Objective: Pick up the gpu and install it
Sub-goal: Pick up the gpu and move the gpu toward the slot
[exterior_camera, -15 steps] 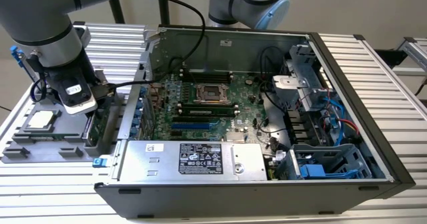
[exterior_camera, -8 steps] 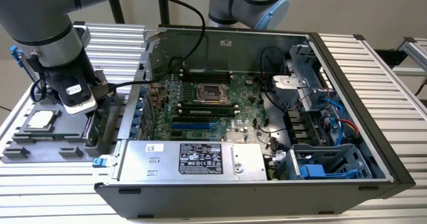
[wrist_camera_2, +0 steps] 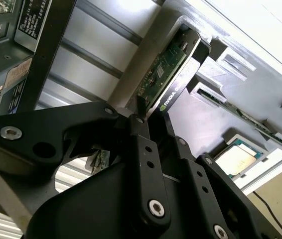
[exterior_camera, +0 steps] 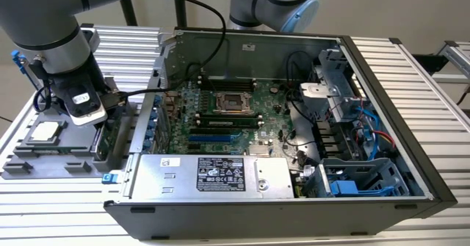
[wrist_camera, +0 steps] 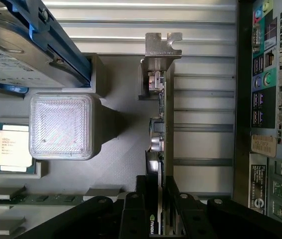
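Observation:
The gpu (wrist_camera: 159,130) stands on edge in a slot of the grey parts tray (wrist_camera: 116,164), its silver end bracket (wrist_camera: 163,46) at the far end from me. The second wrist view shows the gpu (wrist_camera_2: 167,75) with its green board on one face and the black shroud on the other. My gripper (wrist_camera: 160,209) has a black finger against each face of the card and is shut on it. In the exterior view my gripper (exterior_camera: 99,126) hangs over the tray (exterior_camera: 44,166), just off the exterior view's left of the open computer case (exterior_camera: 382,92).
A square silver CPU chip (wrist_camera: 12,147) and a hard drive with blue clips (wrist_camera: 16,47) also rest in the tray. Inside the case lie the motherboard (exterior_camera: 228,119) with a blue slot (exterior_camera: 213,137) and the power supply (exterior_camera: 213,174). A second arm (exterior_camera: 276,4) stands behind the case.

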Tool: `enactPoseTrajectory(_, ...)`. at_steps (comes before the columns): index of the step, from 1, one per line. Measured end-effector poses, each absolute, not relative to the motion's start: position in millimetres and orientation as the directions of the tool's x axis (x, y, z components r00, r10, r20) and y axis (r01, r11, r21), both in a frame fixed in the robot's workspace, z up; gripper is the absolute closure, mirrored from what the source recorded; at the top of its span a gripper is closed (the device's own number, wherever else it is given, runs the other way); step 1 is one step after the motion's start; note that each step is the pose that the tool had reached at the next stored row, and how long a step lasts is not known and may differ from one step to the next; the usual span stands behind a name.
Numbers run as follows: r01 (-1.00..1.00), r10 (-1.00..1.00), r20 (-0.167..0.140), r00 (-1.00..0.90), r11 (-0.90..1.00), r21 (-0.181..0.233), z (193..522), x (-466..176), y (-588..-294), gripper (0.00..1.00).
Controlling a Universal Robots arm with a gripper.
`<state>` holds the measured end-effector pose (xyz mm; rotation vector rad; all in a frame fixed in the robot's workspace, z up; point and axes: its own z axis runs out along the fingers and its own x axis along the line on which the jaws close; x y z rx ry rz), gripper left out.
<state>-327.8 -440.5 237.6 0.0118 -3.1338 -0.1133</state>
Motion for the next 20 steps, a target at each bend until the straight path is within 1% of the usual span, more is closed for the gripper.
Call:
enactPoseTrajectory(7, -0.007, -0.008, 0.005, -1.000, 0.997, 0.073, 238, -328, -440, 1.00)
enactPoseTrajectory(20, -0.007, -0.008, 0.005, -1.000, 0.997, 0.072, 249, -328, -440, 1.00)
